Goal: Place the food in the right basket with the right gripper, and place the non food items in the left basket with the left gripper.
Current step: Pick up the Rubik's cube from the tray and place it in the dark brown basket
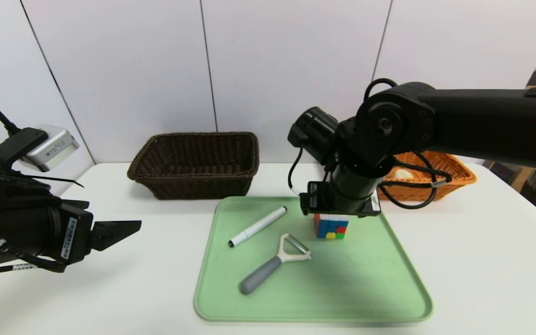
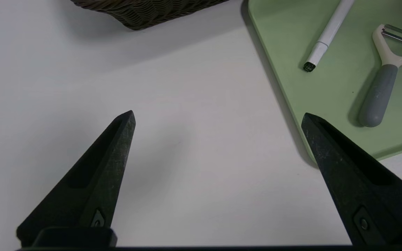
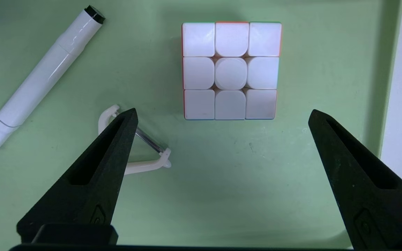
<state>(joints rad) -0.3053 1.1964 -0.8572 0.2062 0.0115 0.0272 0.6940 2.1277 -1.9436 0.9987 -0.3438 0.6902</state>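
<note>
On the green tray (image 1: 342, 288) lie a white marker pen (image 1: 257, 226), a grey-handled white peeler (image 1: 275, 263) and a multicoloured puzzle cube (image 1: 331, 226). My right gripper (image 3: 222, 111) hangs open and empty above the tray, just in front of the cube (image 3: 230, 69), with the peeler's head (image 3: 145, 164) by one finger. The food, a pale rounded bun (image 1: 403, 173), lies in the orange-tan right basket (image 1: 454, 174), partly hidden by my right arm's cables. My left gripper (image 2: 218, 114) stands open and empty over bare table, left of the tray. The dark brown left basket (image 1: 193, 165) is empty.
The white table (image 1: 110, 288) ends at a white panel wall behind both baskets. My right arm stretches across from the right and covers the tray's back edge. Bare table lies between the left basket and the tray (image 2: 326, 97).
</note>
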